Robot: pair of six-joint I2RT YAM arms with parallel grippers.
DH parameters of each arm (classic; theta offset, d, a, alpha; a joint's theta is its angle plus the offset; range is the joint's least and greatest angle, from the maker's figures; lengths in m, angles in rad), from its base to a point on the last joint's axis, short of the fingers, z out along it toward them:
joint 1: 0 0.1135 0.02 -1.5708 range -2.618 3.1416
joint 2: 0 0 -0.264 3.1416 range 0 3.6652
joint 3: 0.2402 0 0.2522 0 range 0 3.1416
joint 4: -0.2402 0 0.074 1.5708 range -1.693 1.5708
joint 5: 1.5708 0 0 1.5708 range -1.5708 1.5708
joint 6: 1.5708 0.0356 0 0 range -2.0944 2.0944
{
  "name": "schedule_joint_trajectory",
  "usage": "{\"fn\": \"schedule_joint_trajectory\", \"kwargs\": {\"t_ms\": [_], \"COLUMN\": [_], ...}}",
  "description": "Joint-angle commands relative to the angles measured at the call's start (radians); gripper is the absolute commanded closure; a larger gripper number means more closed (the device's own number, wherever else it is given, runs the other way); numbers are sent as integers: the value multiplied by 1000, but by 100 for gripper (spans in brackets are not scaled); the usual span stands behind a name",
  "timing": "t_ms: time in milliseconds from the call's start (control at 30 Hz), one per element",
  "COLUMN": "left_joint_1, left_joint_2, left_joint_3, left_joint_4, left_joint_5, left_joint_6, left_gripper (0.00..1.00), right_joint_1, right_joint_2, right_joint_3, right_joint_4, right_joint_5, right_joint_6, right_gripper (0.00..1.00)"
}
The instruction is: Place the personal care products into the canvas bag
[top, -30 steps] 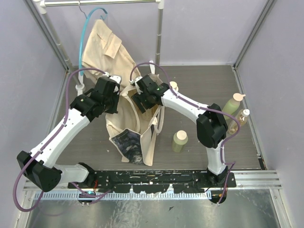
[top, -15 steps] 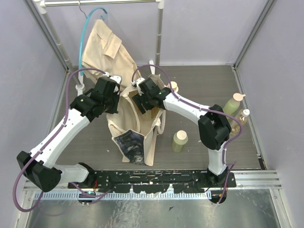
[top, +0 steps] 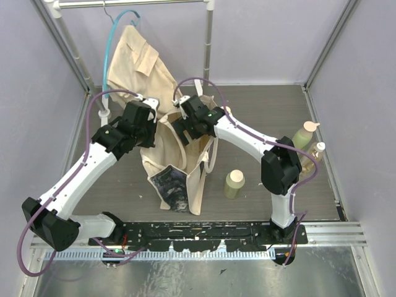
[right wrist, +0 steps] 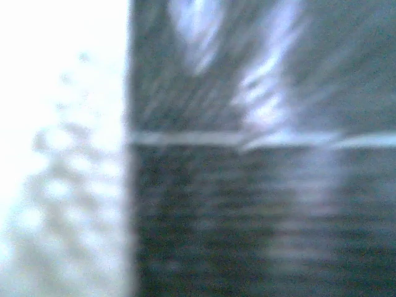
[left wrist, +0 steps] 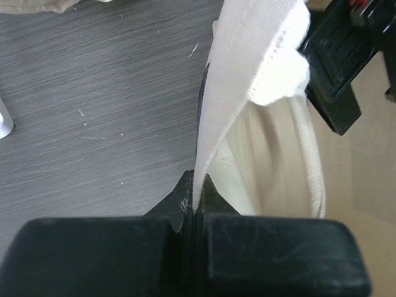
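Observation:
The cream canvas bag [top: 176, 164] stands at the middle of the table, its dark printed panel [top: 170, 189] facing the near edge. My left gripper [top: 147, 137] is at the bag's left rim, and the left wrist view shows it [left wrist: 197, 185] shut on the canvas rim. My right gripper [top: 184, 132] is over the bag's mouth; its wrist view is a dark blur, so its jaws cannot be read. A yellow-green bottle [top: 234, 184] stands right of the bag. A cream cap [top: 226, 112] shows behind the right arm. Two more bottles [top: 303, 135] [top: 316, 152] stand at the far right.
A tan shirt [top: 139, 68] hangs on a teal hanger [top: 117, 31] from a metal rack [top: 207, 37] at the back left. Purple walls close the table in on three sides. The arm bases sit on the black rail [top: 198, 232] at the near edge.
My right gripper has shifted a little toward the back, over the bag's mouth. The left arm and the bottles outside the bag have not moved.

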Motion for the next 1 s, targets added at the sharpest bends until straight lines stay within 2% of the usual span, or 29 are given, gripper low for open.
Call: {"fn": "schedule_joint_trajectory", "kwargs": {"t_ms": [0,167,367,567,767,967], "left_joint_1": [1,0,1,1,0,1], "left_joint_2": [-14,-15,-12,-7,-1,-3], "left_joint_3": [-54,-78,-92,-94,-84,-79], "left_joint_4": [64,73,78,90,93,85], "left_joint_5": [60,79,78,86,93,100], "left_joint_6": [-18,-34,-38,-35,-29,-41], "left_gripper": [100,100,100,100,100,100], "right_joint_1": [-28,-29,-28,-31,-59,-179], "right_joint_2": [-24,-59,-164,-277,-383,-342], "right_joint_3": [146,230,249,260,206,226], "right_joint_4": [-110,-167,-174,-144,-30,-108], "right_joint_5": [87,43,-36,60,75,75], "right_joint_6": [43,41,38,32,45,162], "right_gripper": [0,0,0,0,0,0]}}
